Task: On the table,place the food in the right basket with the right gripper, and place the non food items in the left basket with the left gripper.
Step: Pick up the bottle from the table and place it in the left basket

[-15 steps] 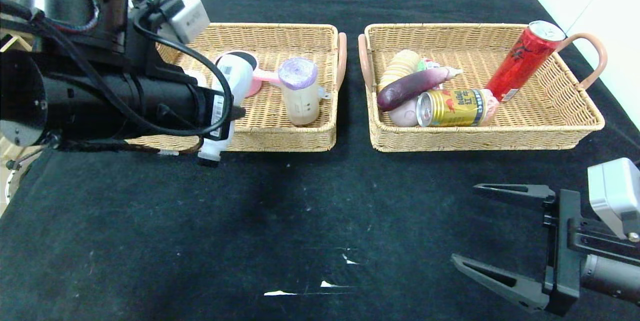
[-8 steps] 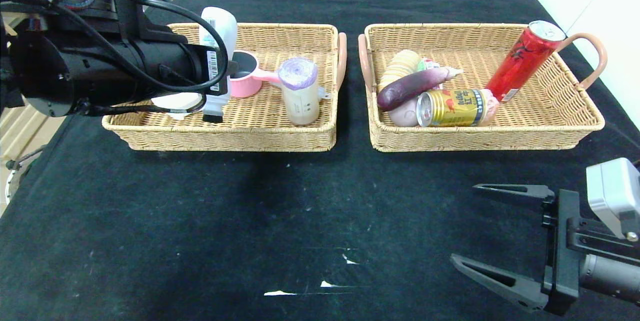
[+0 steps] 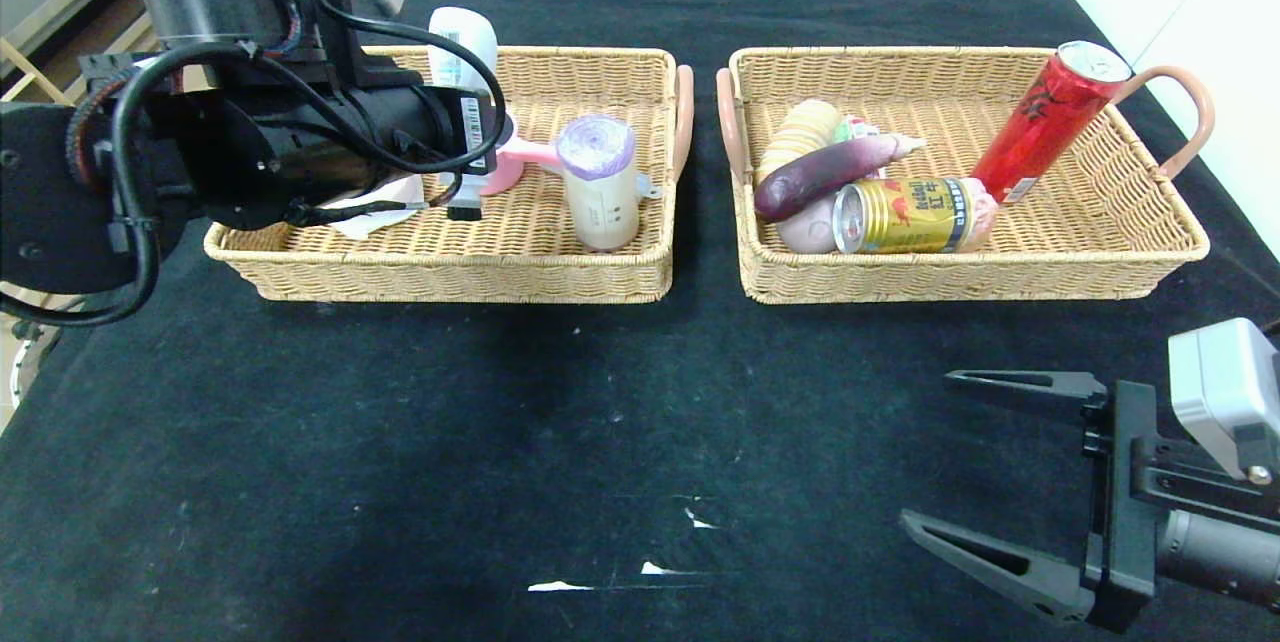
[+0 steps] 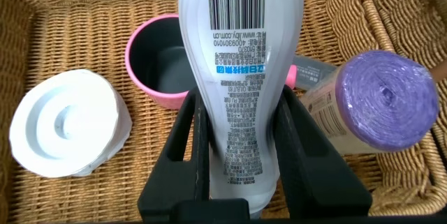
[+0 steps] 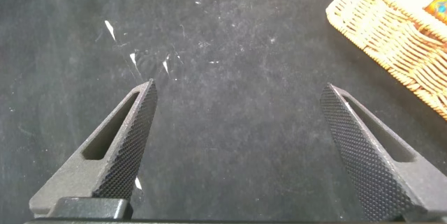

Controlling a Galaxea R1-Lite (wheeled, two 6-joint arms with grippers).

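Over the left basket [image 3: 560, 277], left gripper [image 4: 241, 123] jaws clamp the white barcoded bottle [image 4: 241, 63].

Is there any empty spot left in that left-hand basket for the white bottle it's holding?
Yes: bare wicker along the left wicker basket's front wall, between the white round lid and the beige roll with purple top. The back is crowded by the pink saucepan.

Two baskets [image 3: 640, 277] [image 3: 1000, 287], two cans [image 3: 1045, 117] [image 3: 915, 215]

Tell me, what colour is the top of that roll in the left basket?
Purple. The roll has a purple top, clearest in the left wrist view.
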